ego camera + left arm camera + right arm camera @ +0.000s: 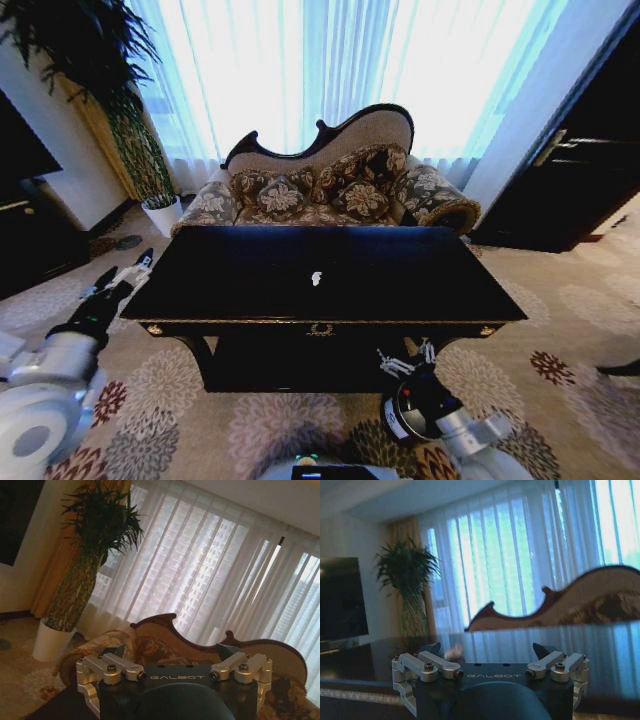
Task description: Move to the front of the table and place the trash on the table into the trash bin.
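head: one table (420, 285), one white scrap of trash (317, 278) at its middle, sofa (330, 185) behind; left gripper (125, 275) and right gripper (405, 360) open, right one low | left wrist: fingers (117, 652) spread, plant (95, 545) | right wrist: fingers (432, 650) apart, tabletop ahead

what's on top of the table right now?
One small white scrap sits near the middle of the table, on the glossy black top. No bin shows on it. The lower shelf is too dark to tell what it holds.
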Available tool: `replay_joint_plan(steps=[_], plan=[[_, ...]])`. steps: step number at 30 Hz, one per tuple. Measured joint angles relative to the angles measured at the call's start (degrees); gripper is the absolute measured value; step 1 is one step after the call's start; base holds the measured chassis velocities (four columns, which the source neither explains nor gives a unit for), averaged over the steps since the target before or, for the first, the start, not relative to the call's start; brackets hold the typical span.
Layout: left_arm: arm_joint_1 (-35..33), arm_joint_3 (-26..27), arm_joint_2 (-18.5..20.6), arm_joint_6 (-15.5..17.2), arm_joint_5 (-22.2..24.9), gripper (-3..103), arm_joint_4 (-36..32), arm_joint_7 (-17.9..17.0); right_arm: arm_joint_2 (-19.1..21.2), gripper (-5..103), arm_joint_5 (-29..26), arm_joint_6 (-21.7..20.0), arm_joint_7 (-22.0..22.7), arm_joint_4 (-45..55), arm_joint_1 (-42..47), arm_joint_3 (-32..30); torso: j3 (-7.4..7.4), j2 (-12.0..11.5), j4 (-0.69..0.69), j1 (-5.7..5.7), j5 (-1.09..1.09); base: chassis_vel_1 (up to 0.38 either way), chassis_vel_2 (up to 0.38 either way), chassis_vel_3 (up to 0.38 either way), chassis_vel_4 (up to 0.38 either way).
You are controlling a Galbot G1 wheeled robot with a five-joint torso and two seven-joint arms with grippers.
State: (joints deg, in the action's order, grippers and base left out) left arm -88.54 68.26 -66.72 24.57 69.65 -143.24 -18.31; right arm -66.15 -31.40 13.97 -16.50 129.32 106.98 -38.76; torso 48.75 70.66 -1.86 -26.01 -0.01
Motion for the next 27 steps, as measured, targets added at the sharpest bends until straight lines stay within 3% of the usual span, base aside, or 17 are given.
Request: replay_joint_plan(steps=[5,8,14,18,24,27], plan=[[-1.2,1.4,0.0,0.0,0.2,100,0.0,-0.1,2.9,100,-1.2,-1.0,1.4,1.1,-2.2,-0.5,0.0,0.0,0.0,0.0,0.02,0.0,0.0,0.0,0.0],[-2.9,2.4,-0.1,0.3,0.3,100,0.0,-0.4,5.8,100,-2.1,-3.9,6.6,2.6,-6.0,1.0,0.0,0.0,0.0,0.0,0.01,0.0,0.0,0.0,0.0],[-5.4,3.1,0.5,0.8,-1.0,100,0.0,-0.6,7.2,100,-2.3,-8.6,14.3,4.7,-13.1,4.5,0.0,0.0,0.0,0.0,0.0,0.0,0.0,0.0,0.0],[-8.6,6.9,1.5,1.4,-2.7,100,0.0,-0.6,10.2,100,-2.1,-13.5,21.1,4.4,-21.4,9.3,0.01,0.0,0.0,0.0,0.0,0.0,0.0,0.0,0.0],[-12.0,8.7,1.6,2.0,-6.1,100,0.0,-0.2,13.5,100,-0.1,-17.5,26.1,1.6,-30.9,13.9,0.0,0.0,0.01,0.0,0.0,0.0,0.0,0.0,0.0],[-14.1,9.5,1.9,0.2,-6.6,100,0.0,4.3,15.8,100,0.1,-19.6,29.5,-1.8,-39.8,19.0,0.01,0.0,0.02,-0.01,0.0,0.0,0.0,0.0,0.0]])
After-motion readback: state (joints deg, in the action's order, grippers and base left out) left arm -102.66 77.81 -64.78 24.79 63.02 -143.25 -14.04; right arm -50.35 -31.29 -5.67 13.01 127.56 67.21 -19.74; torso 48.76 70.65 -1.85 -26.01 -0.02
